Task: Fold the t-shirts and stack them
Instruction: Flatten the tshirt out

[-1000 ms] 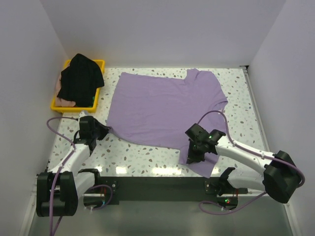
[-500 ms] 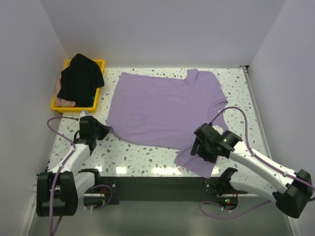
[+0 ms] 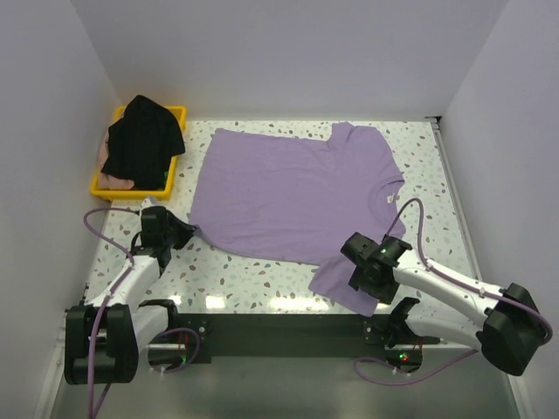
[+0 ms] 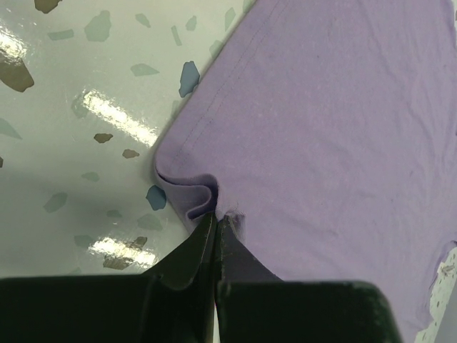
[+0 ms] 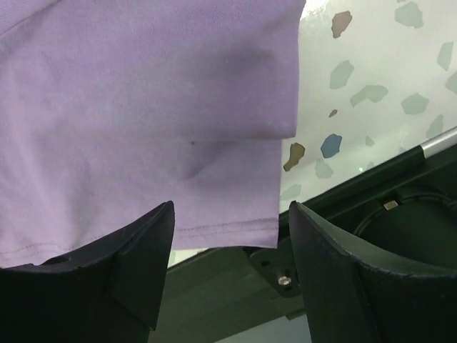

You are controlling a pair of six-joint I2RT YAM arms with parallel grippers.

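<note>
The step in hand looked like the spreading of the first garment, ahead of any fold. The lavender t-shirt (image 3: 293,192) lay flat and open in the middle of the speckled worktop (image 3: 244,275), its small white neck label (image 3: 390,199) toward 3 o'clock. At 8 o'clock the left claw (image 4: 214,221) was clenched on the hem corner (image 4: 187,194), the cloth puckered into a little roll just ahead of the tips. At 5 o'clock the right claw (image 5: 230,207) was released, its dark fingers (image 5: 143,250) spread wide above the near sleeve (image 3: 327,279), gripping nothing.

Next, I judged, the right claw needed a fresh hold on an edge at its own side, so that both arms could lift together and carry one half over the other.

The shirt was thin, matte knit, limp, with a stitched double hem and soft shallow creases; it would likely drag and bunch if pulled from one point. The worktop was glossy terrazzo that threw back the lights. At 10 o'clock the black t-shirt (image 3: 144,135) was heaped over the pale pink t-shirt (image 3: 113,181) in the rigid yellow tray (image 3: 175,113), both not yet folded.
</note>
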